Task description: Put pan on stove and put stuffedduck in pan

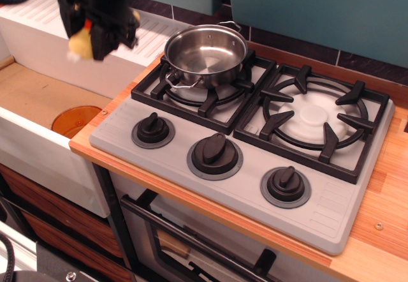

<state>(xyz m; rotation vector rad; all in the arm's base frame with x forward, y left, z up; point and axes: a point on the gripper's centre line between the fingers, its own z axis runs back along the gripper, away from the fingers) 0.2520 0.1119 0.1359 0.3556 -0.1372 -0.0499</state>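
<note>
Stuffedduck (80,43): yellow plush, blurred, pinched between black fingers (101,39) of gripper (95,44); fingers narrow, closed on toy. Gripper raised off surface, left of pan (206,53), over white ribbed drainboard (150,33). Pan: seated on left burner grate of stove (255,129), interior empty. Step in hand, by judgement: first half done (pan on stove); duck in transport, not yet over pan. Next move calls for travel rightward until duck above pan opening, descent inside rim, then release clear of near loop handle.
</note>
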